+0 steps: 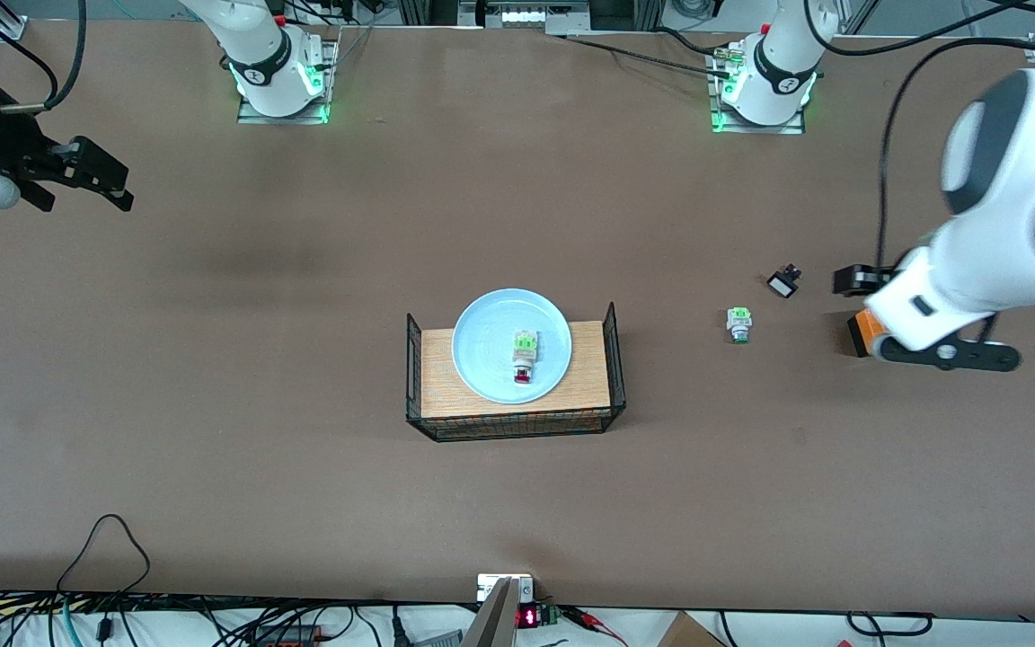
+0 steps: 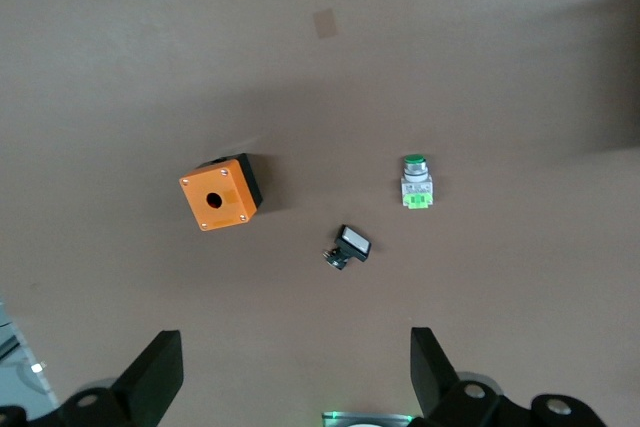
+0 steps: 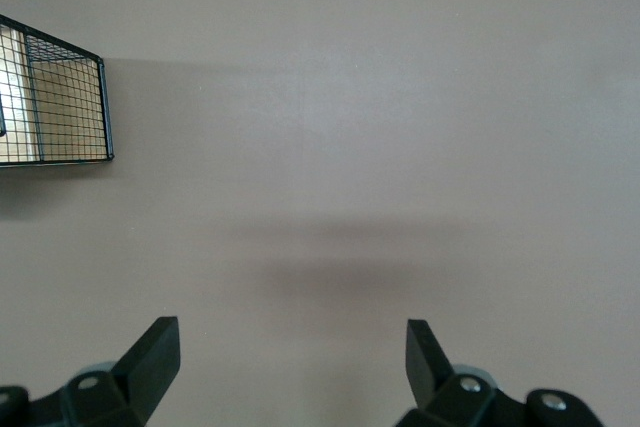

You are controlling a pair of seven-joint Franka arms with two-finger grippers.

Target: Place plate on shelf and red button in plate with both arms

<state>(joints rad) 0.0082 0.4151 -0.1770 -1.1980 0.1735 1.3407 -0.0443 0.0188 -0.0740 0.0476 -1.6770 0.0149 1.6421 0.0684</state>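
Observation:
The pale blue plate (image 1: 490,332) lies in a wire basket with a wooden floor (image 1: 446,395) at the middle of the table. The red button (image 1: 525,359) lies on the plate, with its red cap toward the front camera. My left gripper (image 1: 854,280) (image 2: 297,347) is open and empty, up in the air over the left arm's end of the table, above the orange box. My right gripper (image 1: 118,184) (image 3: 290,342) is open and empty, up over bare table at the right arm's end.
An orange box with a hole (image 1: 859,334) (image 2: 218,195), a small black and white switch (image 1: 783,284) (image 2: 348,245) and a green-capped switch (image 1: 738,324) (image 2: 415,183) lie near the left arm's end. The basket's corner (image 3: 60,97) shows in the right wrist view. Cables run along the table's front edge.

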